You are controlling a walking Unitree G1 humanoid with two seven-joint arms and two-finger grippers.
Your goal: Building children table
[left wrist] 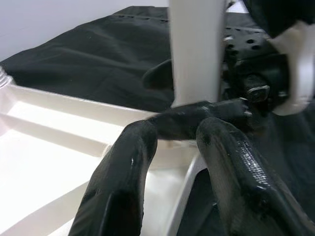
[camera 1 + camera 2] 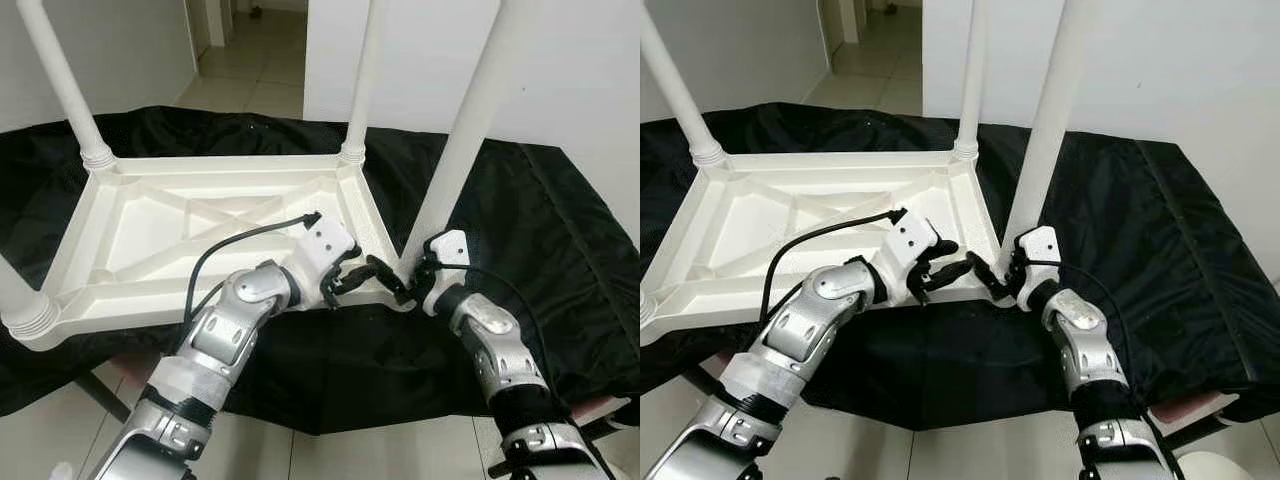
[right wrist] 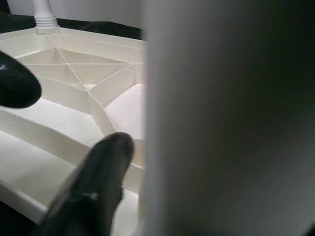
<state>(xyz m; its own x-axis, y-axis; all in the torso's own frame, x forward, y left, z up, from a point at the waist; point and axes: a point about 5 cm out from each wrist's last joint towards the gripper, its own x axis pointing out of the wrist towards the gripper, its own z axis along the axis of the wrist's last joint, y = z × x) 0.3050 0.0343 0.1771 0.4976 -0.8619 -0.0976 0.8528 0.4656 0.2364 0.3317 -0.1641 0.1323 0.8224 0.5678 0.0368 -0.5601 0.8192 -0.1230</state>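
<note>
A white plastic children's table (image 2: 130, 235) lies upside down on a black cloth, with its legs pointing up. The near-right leg (image 2: 465, 130) stands in its corner socket. At the base of that leg my right gripper (image 2: 415, 282) is closed around it; in the right wrist view the leg (image 3: 226, 118) passes right beside one black finger (image 3: 93, 187). My left gripper (image 2: 375, 278) reaches in from the left to the same corner. Its two fingers (image 1: 123, 182) are apart with nothing between them, their tips just short of the leg (image 1: 197, 49).
Three more legs stand at the far-left (image 2: 60, 85), far-right (image 2: 365, 80) and near-left (image 2: 20, 300) corners. The black cloth (image 2: 540, 230) covers the whole support and hangs over its front edge. A white wall (image 2: 570, 60) is behind, a hallway (image 2: 250, 60) at the back left.
</note>
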